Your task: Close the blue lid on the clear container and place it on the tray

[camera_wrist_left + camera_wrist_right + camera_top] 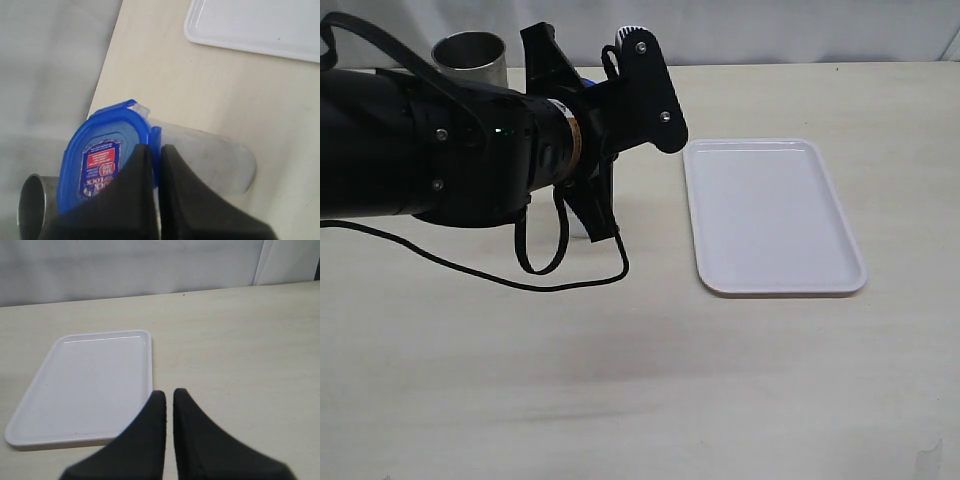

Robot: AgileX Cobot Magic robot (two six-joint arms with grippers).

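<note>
Blue lid (85, 145) on clear container (215, 160) by table (200, 90) edge, L pincer (156, 147) closed at lid rim, R pincer (169, 392) closed, tray (100, 375) well apart

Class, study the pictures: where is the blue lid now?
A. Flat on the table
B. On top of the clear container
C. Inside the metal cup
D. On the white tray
B: the left wrist view shows the blue lid sitting on the mouth of the clear container, apart from the tray.
</note>
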